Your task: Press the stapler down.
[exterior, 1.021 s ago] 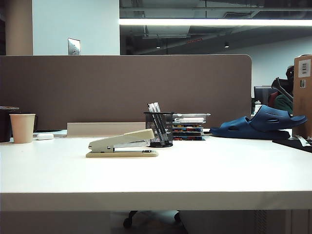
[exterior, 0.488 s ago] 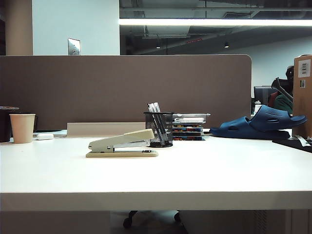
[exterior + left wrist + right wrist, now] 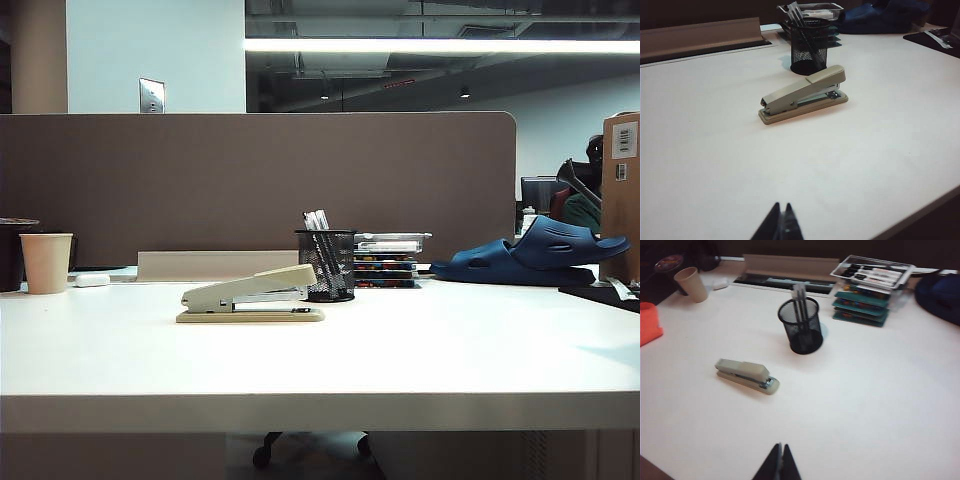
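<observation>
Resting untouched on the white tabletop [image 3: 450,360] — a long beige-grey desk stapler [image 3: 250,297], top arm raised. Left gripper [image 3: 780,223] and right gripper [image 3: 779,463] hover well clear, fingertips pressed together.

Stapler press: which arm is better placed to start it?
Probably the left. The beige-grey desk stapler looks nearer in the left wrist view than in the right wrist view. Both the left end effector and right end effector are shut, clear of it.

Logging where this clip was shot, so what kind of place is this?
Most likely an open-plan office desk: a stapler, a mesh pen cup and a fabric partition behind the white table. Both grippers hover shut, well short of the stapler.
</observation>
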Robot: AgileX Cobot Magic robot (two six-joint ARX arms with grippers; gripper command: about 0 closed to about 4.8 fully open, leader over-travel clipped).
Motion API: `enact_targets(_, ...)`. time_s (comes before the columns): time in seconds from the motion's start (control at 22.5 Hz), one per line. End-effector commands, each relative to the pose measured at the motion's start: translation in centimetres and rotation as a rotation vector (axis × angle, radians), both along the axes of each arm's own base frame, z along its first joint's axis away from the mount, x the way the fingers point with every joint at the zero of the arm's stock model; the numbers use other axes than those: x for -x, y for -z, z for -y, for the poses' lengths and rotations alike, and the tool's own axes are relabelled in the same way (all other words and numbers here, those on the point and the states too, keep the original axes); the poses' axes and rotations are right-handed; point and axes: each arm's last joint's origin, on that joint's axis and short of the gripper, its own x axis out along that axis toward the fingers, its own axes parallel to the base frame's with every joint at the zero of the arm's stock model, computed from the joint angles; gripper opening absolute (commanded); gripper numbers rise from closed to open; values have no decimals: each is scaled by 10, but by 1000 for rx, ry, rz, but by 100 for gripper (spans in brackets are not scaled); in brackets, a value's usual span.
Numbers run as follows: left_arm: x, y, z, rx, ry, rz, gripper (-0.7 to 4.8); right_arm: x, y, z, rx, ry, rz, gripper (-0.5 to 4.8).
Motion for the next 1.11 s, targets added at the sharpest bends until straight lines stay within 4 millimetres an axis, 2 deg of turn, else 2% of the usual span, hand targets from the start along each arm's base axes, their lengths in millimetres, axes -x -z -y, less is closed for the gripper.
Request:
enact_targets(0.04,0,-3,0,3,2,14,-6,-19,-8,-18,-2,-82,-8,-9)
enact_targets(0.18,0,-3,0,2,-1,14,-6,-38,-7,-32,1,-130,-22,-9)
enact_targets(0.27,0,-3,0,2,-4,14,-6,-61,-2,-51,6,-187,-53,-9)
enact_targets(0.49,0,-3,0,2,-4,14,-6,-88,9,-71,12,-228,-118,-9)
enact_targets(0.67,0,-3,0,2,-4,14,-6,-122,23,-96,26,-272,-178,-9)
enact_targets(1.11,0,-3,0,2,-4,14,-6,-168,53,-136,30,-323,-241,-9)
